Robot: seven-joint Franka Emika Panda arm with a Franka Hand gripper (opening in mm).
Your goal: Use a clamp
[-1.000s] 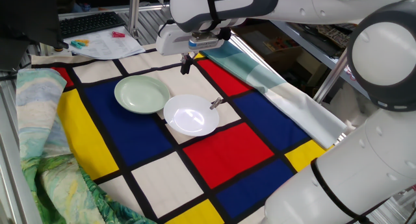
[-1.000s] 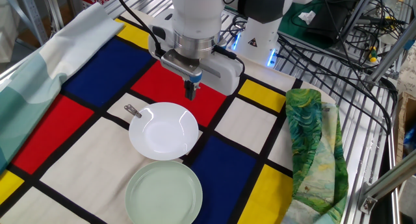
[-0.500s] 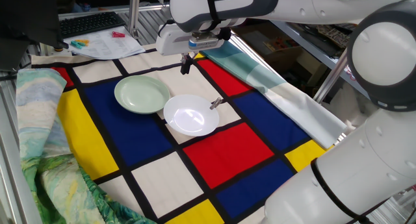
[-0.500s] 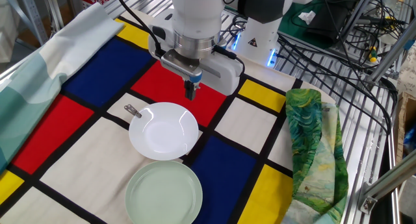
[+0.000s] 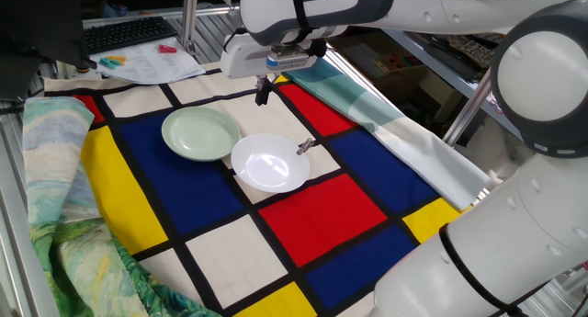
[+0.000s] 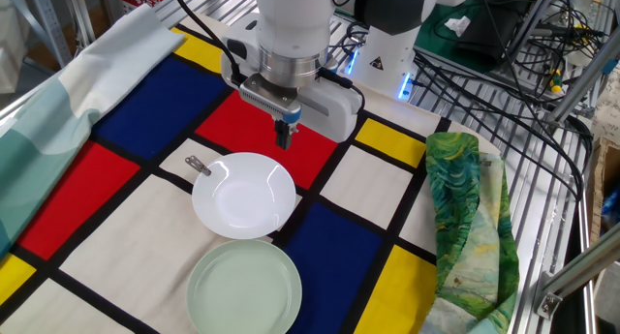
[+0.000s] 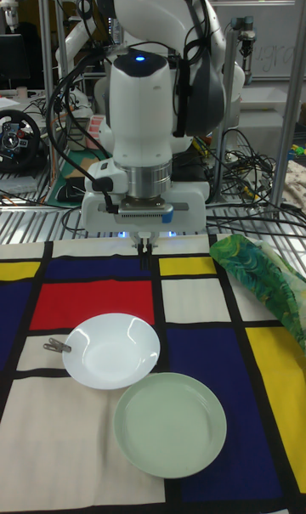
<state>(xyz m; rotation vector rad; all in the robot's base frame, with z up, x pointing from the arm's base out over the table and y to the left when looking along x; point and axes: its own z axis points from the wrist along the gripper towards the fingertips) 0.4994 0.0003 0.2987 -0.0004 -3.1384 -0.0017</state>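
The clamp (image 5: pixel 305 146) (image 6: pixel 197 165) (image 7: pixel 57 345) is a tiny dark clip with silvery arms, clipped on or touching the rim of the white plate (image 5: pixel 270 163) (image 6: pixel 243 195) (image 7: pixel 112 349). My gripper (image 5: pixel 263 92) (image 6: pixel 284 136) (image 7: pixel 146 255) hangs above the cloth beyond the white plate, apart from the clamp. Its black fingers are pressed together with nothing between them. A pale green plate (image 5: pixel 201 133) (image 6: pixel 244 288) (image 7: pixel 170 425) lies beside the white one.
A cloth of red, blue, yellow and white squares (image 5: pixel 312 216) covers the table. A green patterned cloth (image 6: pixel 465 218) lies bunched at one side, and a pale teal cloth (image 6: pixel 58 92) at the other. Papers and a keyboard (image 5: pixel 129 32) sit beyond the table edge.
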